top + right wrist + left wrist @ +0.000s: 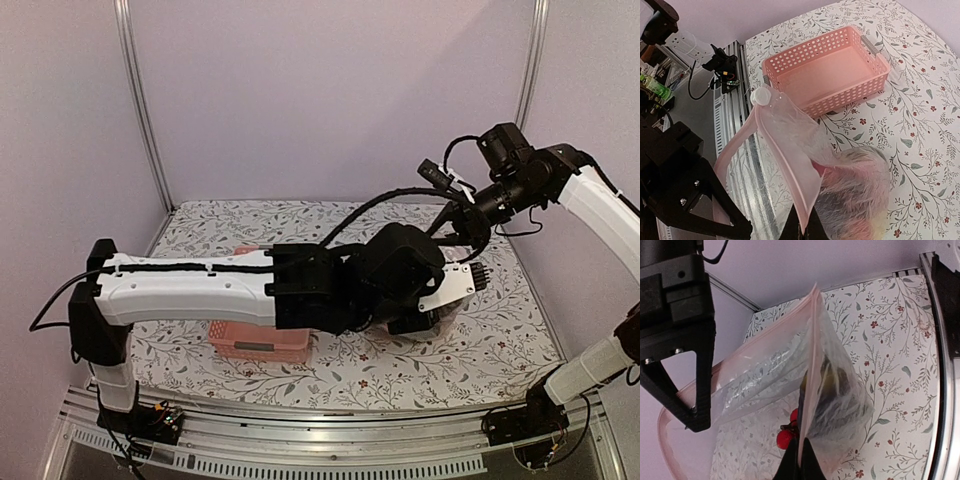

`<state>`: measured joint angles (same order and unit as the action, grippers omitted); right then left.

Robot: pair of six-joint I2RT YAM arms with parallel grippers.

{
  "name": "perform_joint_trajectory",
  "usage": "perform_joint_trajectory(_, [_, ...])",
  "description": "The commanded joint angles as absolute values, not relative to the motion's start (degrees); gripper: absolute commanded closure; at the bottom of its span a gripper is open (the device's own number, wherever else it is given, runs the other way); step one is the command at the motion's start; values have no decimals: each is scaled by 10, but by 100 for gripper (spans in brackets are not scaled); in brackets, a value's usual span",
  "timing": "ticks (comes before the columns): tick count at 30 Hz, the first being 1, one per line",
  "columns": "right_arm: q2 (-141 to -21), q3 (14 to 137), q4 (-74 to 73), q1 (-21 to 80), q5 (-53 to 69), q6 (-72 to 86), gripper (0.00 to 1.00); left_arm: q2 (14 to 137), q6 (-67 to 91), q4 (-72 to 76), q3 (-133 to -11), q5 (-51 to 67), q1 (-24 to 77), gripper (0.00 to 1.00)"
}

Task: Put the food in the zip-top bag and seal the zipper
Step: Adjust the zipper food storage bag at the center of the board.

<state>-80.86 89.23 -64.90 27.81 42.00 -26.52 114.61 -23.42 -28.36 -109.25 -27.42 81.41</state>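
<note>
I'm seeing pale lilac walls (330,100) rising behind the floral tablecloth (400,375), with two aluminium posts (144,100) standing at its far corners.

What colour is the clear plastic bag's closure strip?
The closure strip is pale pink, clearest in the right wrist view.

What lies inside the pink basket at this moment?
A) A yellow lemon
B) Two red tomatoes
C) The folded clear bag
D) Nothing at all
D: the right wrist view shows the pink basket with a bare floor, while the food sits inside the zip-top bag.
</note>
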Motion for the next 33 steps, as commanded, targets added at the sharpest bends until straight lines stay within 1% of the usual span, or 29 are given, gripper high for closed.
perform_joint_trajectory(1, [-807,911,-638,282,395,-259,100,1136,-234,-220,-1079,-300,793,100])
perform_joint_trajectory(7, [-813,930,-644,282,393,-253,100,1139,-232,-209,-1094,-321,797,100])
perform_joint_trajectory(11, [-809,950,-651,282,408,-251,100,1115,-256,-155,-1070,-332,809,100])
perform_joint_trajectory(14, [-811,935,-646,282,409,-255,100,1116,-268,-105,-1039,-334,791,100])
perform_joint_trajectory(19, [-816,910,-638,281,411,-259,100,1128,-240,-83,-1028,-298,776,100])
perform_joint_trajectory(23, [-811,901,-634,282,403,-264,100,1132,-232,-69,-1013,-303,777,100])
perform_joint_trajectory(24, [-811,900,-634,282,403,-265,100,1132,-232,-69,-1011,-305,778,96])
perform_joint_trajectory(26, [-810,900,-635,282,403,-269,100,1126,-237,-66,-1004,-315,785,84])
perform_joint_trajectory(28, [-809,900,-636,282,403,-275,100,1107,-249,-52,-976,-328,798,64])
perform_joint_trajectory(30, [-807,898,-634,282,404,-287,100,1074,-266,-17,-927,-338,817,49])
perform_joint_trajectory(32, [-803,897,-632,281,403,-294,100,1029,-277,56,-861,-342,836,39])
perform_joint_trajectory(33, [-804,899,-634,280,403,-298,100,1006,-274,88,-830,-338,844,35])
